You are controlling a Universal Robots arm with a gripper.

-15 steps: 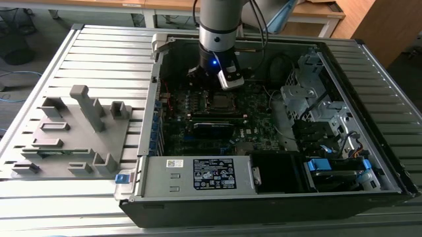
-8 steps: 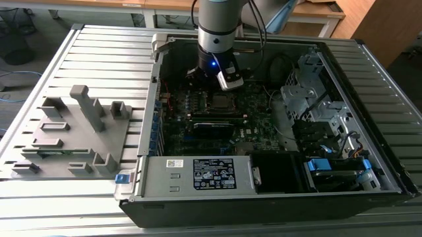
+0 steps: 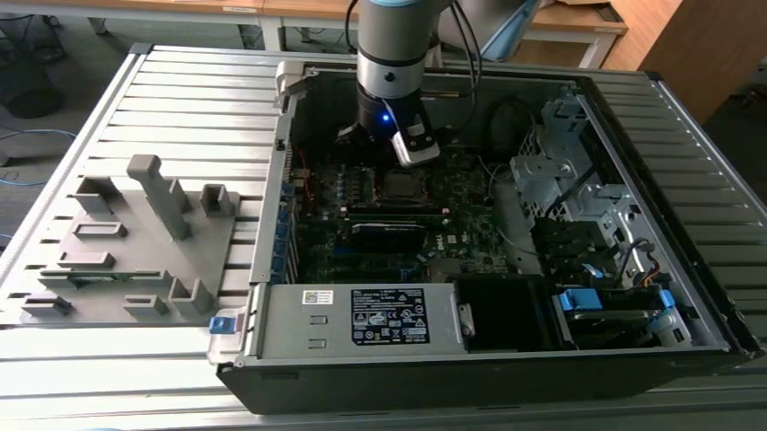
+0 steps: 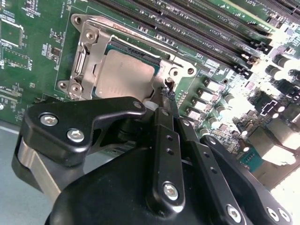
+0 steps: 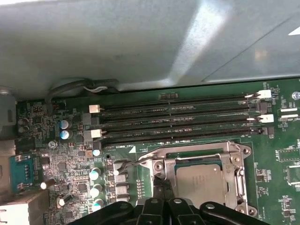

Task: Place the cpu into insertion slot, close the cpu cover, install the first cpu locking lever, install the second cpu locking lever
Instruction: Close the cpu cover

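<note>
The claw point(image 4: 166, 95), tips pressed together, is sitting at the cpu cover point(image 4: 82, 61) corner; slipping off the thin locking lever point(image 5: 132, 162) is probably risking scraping the cpu point(image 4: 124, 77)

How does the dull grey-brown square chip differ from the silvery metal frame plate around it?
The cpu is a solid square chip with a dull grey-brown face; the cpu cover is a shiny silvery metal frame with a square window. The cpu shows through that window; the cpu cover runs around it. Both are square and lie flat.
</note>
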